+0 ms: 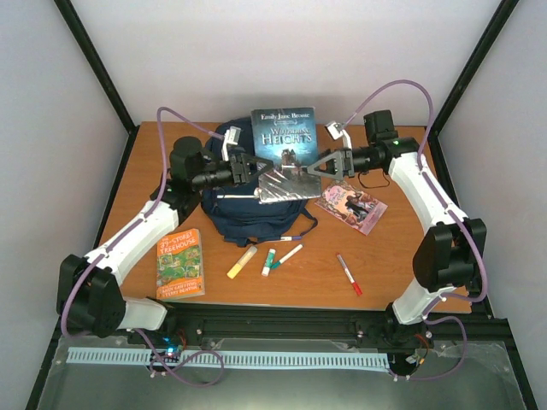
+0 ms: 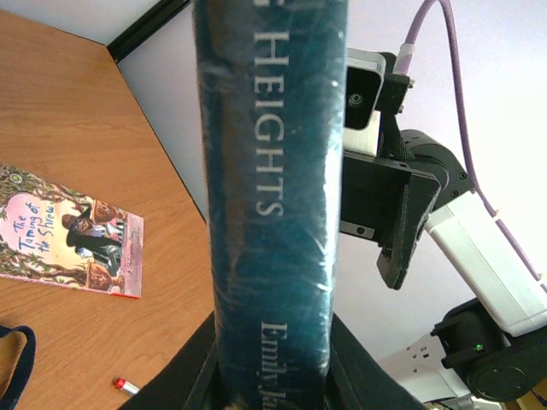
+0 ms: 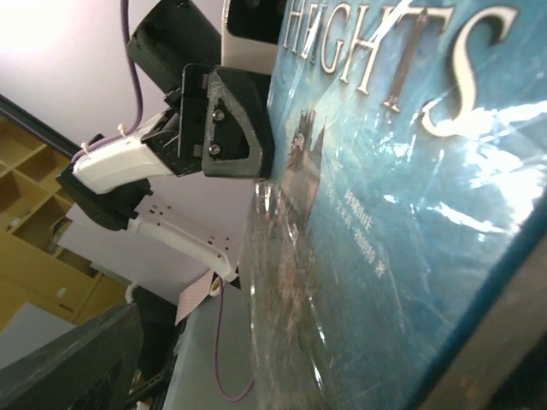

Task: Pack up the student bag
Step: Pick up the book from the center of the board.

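Pos. of bag (image 1: 246, 218): flat at rear centre of table (image 1: 402, 273), navy, partly covered by both arms.

Blue book (image 1: 285, 141) is held above bag, cover up.

L gripper (image 1: 259, 169): fingers nearly closed, clamped on spine edge of blue book.

R gripper (image 1: 313, 168): at opposite edge, fingers wide w/ edge between them; cannot tell if it grips.

Just in front of bag: yellow marker (image 1: 241, 262), green marker (image 1: 268, 262), white pen (image 1: 289, 254). Red pen (image 1: 349, 275) lies further R.

Orange book (image 1: 180, 262) lies L of bag, pink book (image 1: 351, 205) R of it.

top: high, looking down | wrists: very near, seemingly opposed | shared: book (image 1: 283, 130)
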Controlling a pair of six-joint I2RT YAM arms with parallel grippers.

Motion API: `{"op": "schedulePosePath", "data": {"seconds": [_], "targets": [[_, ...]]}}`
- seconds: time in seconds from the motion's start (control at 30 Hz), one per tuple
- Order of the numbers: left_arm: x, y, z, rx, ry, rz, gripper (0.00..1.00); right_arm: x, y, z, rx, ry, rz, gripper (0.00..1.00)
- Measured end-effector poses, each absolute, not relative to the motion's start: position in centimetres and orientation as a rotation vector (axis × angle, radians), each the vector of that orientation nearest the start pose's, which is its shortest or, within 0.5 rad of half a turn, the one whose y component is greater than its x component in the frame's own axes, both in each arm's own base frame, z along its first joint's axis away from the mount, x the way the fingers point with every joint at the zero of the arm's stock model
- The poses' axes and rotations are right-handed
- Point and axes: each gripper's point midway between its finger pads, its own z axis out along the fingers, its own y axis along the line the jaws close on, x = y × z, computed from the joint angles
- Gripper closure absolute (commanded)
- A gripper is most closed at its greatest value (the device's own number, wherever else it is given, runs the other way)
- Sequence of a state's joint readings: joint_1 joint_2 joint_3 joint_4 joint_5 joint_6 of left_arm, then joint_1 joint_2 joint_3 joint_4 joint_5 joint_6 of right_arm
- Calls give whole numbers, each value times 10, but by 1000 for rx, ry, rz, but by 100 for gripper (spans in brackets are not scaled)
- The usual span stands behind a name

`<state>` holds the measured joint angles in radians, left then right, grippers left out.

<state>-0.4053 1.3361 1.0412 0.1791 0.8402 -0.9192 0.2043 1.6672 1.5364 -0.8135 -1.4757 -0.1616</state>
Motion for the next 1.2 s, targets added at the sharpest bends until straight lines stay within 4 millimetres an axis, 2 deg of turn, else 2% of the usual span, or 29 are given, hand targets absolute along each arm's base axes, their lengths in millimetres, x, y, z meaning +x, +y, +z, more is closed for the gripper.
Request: {"op": "schedulePosePath", "data": {"seconds": [0.1,0.27,0.37,0.43,0.5,0.63,0.73,0.83,0.93,1.03,1.1,1.2], "targets": [[314,-275,335,253,1936,-1640,99,304,238,331,-906,1823,1824,22],[312,-276,334,272,1933,-1643,91,306,238,327,-860,1873,1838,47],[311,-276,333,285,1930,-1643,90,308,238,323,-834,1907,1824,55],[311,-276,332,291,1925,-1642,88,309,238,321,-818,1928,1805,66],[310,-277,331,298,1923,-1642,77,310,237,317,-791,1961,1778,76],[314,-276,323,297,1931,-1611,41,306,236,319,-782,1962,1774,95],[321,-275,310,268,1968,-1576,25,305,235,313,-763,1994,1720,97],[324,-272,296,239,2021,-1517,20,309,232,300,-722,2038,1687,97],[329,-265,280,202,2094,-1427,20,317,221,284,-657,2088,1648,97],[338,-253,266,143,2189,-1268,21,330,199,263,-571,2135,1561,97],[349,-240,255,78,2262,-1118,24,341,177,241,-499,2180,1466,97],[358,-216,227,-28,2375,-912,29,348,148,205,-402,2256,1346,97]]}}
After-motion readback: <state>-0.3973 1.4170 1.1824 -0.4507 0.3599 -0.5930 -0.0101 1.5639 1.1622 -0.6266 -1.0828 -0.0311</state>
